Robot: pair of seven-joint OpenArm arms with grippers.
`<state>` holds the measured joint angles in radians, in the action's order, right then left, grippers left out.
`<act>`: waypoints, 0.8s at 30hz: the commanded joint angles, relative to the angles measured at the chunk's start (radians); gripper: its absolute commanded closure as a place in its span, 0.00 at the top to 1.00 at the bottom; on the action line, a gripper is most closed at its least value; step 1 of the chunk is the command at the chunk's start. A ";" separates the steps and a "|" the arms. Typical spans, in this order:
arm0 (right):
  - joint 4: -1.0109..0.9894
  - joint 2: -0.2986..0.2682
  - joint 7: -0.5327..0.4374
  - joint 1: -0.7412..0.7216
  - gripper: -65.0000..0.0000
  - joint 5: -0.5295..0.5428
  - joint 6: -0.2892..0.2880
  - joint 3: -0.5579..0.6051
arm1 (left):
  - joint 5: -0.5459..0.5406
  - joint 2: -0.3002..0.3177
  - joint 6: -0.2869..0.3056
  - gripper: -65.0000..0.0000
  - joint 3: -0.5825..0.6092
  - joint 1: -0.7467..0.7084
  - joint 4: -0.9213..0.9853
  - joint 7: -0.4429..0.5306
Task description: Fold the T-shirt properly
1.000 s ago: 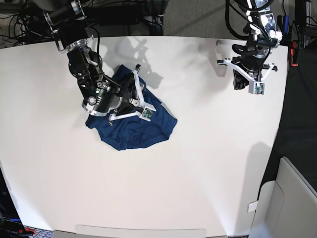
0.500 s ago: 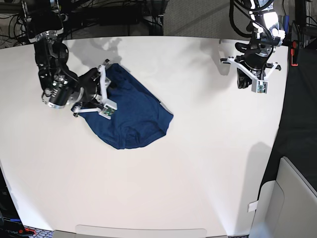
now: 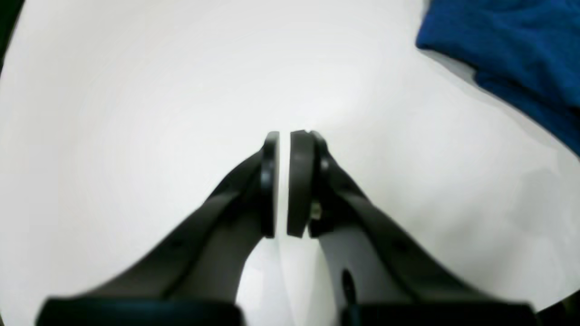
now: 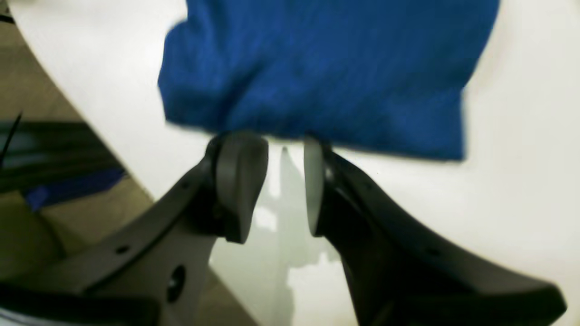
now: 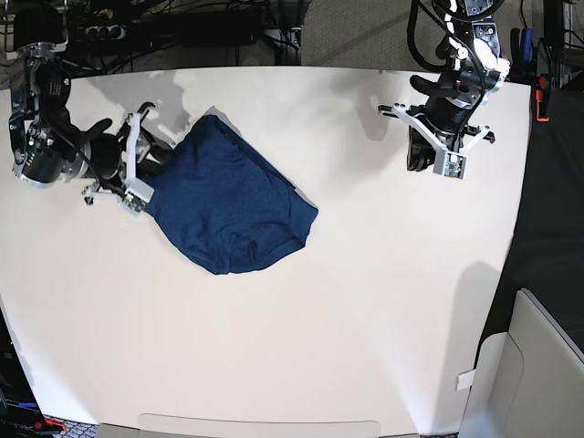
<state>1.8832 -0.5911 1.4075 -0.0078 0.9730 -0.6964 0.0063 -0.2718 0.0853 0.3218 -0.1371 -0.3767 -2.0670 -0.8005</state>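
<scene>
The blue T-shirt (image 5: 233, 201) lies in a rumpled, roughly triangular heap on the white table (image 5: 365, 301), left of centre. My right gripper (image 5: 157, 164) is at the shirt's left edge. In the right wrist view its jaws (image 4: 283, 149) stand open, nothing sits between them, and the T-shirt (image 4: 326, 68) lies just beyond the tips. My left gripper (image 5: 418, 162) hovers over bare table at the far right, well away from the cloth. Its jaws (image 3: 283, 136) are shut with only a sliver between the pads, and a corner of the T-shirt (image 3: 512, 50) shows at the upper right.
The table's curved back edge runs close behind both arms, with cables and dark gear beyond it. A pale grey bin or chair (image 5: 538, 365) stands off the table at the lower right. In the right wrist view the table edge and floor (image 4: 45, 136) lie close on the left.
My right arm has drawn back leftward off the shirt, whose upper-left part now lies spread out flatter. The left arm has shifted slightly left, jaws still shut.
</scene>
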 commanded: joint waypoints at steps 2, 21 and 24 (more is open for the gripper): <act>0.022 -0.033 -0.011 -0.001 0.27 0.034 -0.002 0.017 | -0.007 0.003 0.003 0.05 0.001 0.003 -0.016 0.023; 0.042 -0.017 -0.011 -0.065 0.27 -0.455 -0.002 0.311 | -0.007 0.003 0.001 0.05 0.000 -0.002 -0.016 0.023; 0.042 -0.017 -0.011 -0.080 0.27 -0.552 -0.002 0.370 | -0.007 0.003 0.001 0.05 0.000 -0.002 -0.016 0.023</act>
<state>1.9121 -0.5919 1.3945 -0.0742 0.4351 -0.6968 0.3866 -0.2718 0.0834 0.3214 -0.1337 -0.3794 -2.0670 -0.8009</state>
